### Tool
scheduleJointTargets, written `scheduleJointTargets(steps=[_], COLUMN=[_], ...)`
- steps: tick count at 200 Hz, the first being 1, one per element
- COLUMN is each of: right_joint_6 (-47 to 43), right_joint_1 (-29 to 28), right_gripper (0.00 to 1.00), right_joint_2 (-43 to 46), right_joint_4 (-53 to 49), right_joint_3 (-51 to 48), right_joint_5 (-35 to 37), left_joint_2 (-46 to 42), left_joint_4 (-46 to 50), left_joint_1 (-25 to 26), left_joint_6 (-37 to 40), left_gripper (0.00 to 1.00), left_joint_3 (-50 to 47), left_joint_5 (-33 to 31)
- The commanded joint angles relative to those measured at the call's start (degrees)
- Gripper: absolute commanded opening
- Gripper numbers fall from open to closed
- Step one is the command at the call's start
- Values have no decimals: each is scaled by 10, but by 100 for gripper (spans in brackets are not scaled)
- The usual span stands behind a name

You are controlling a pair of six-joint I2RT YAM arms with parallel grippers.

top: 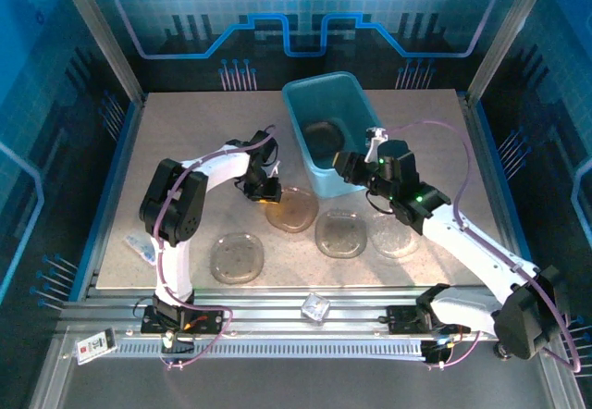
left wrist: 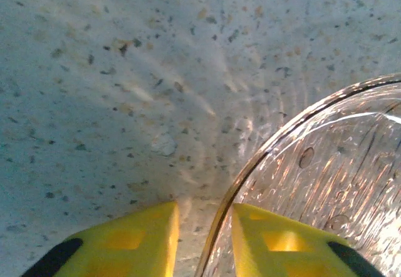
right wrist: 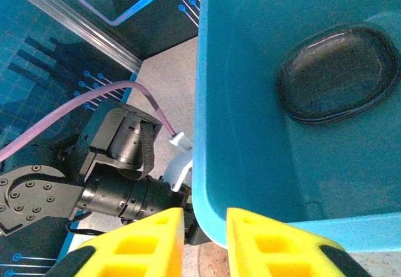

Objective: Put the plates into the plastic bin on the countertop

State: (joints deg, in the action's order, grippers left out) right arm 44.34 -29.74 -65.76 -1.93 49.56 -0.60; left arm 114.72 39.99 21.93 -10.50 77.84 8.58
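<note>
Nearest the lens: left gripper [left wrist: 205,208], yellow fingers [left wrist: 135,236] down to a narrow slot straddling the rim of a thin translucent brownish rounded-square plate [left wrist: 326,177] lying on the beige speckled countertop [left wrist: 125,70]; sliver of daylight on one side, not clamped; right gripper [right wrist: 205,217] hovers above the near end of the teal-blue rectangular plastic bin [right wrist: 250,133], slot empty. Dark plate [right wrist: 341,73] flat on bin floor. Three clear plates [top: 340,233] on countertop, nearside of the bin.
</note>
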Motion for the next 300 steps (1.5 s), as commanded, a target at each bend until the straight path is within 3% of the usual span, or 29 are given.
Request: scheduleJointTargets(steps=[1, 31, 60, 113, 206, 300], right_joint_6=[4, 4, -4, 4, 1, -57], right_joint_1=[-7, -6, -6, -7, -8, -9], right_gripper=[24, 22, 13, 13, 13, 32], right_joint_2=[14, 16, 14, 2, -9, -48], right_joint_4=[16, 13, 5, 11, 9, -63], right_joint_3=[-14, -11, 0, 3, 5, 82], right_joint_5=[7, 8, 5, -8, -19, -71], left_joint_2=[9, -3, -28, -103, -172, -307], left_joint_4=[12, 18, 17, 2, 4, 17], left_joint_1=[5, 4, 3, -22, -65, -143], left_joint_6=[-5, -13, -23, -47, -50, -55], left_gripper=[26, 21, 17, 9, 7, 5], left_joint_3=[-17, -25, -45, -82, -111, -118], left_joint_5=[-34, -60, -77, -80, -86, -68])
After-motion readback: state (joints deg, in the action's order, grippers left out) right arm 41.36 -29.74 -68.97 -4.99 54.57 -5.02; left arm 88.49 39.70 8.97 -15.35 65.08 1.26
